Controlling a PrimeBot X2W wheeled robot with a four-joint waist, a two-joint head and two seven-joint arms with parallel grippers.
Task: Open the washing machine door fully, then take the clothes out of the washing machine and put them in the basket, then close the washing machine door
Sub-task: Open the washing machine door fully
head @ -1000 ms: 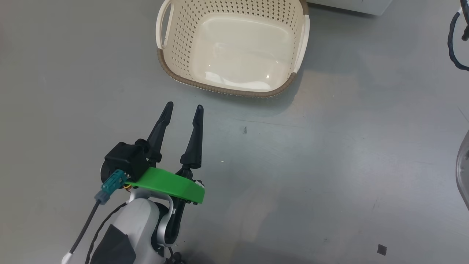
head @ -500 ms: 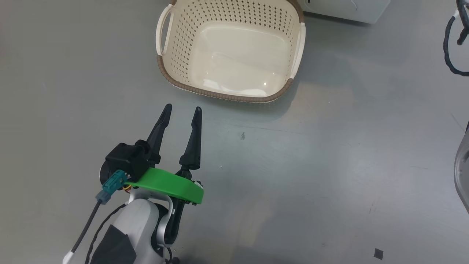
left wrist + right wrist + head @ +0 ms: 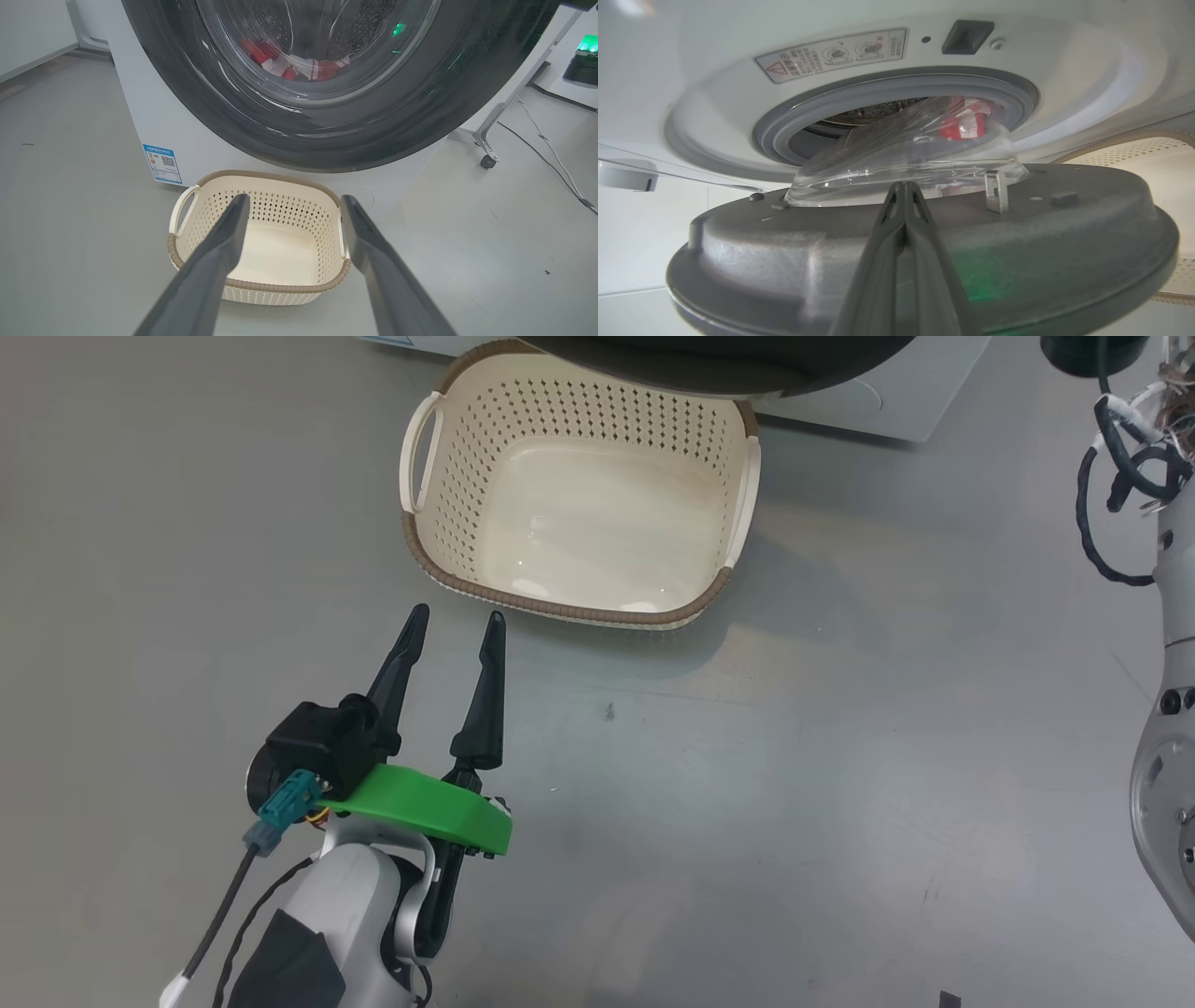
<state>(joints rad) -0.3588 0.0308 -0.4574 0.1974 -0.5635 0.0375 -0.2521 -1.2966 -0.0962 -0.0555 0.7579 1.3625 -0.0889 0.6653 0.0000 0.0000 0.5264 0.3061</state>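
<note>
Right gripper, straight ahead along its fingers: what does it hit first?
The washing machine door: the shut right gripper points at its grey inner face, at the foot of the clear glass bowl. The tips look close to it, perhaps already touching; depth is unclear.

Ajar door (image 3: 1041, 242) apparently across drum mouth (image 3: 813, 137)
</note>
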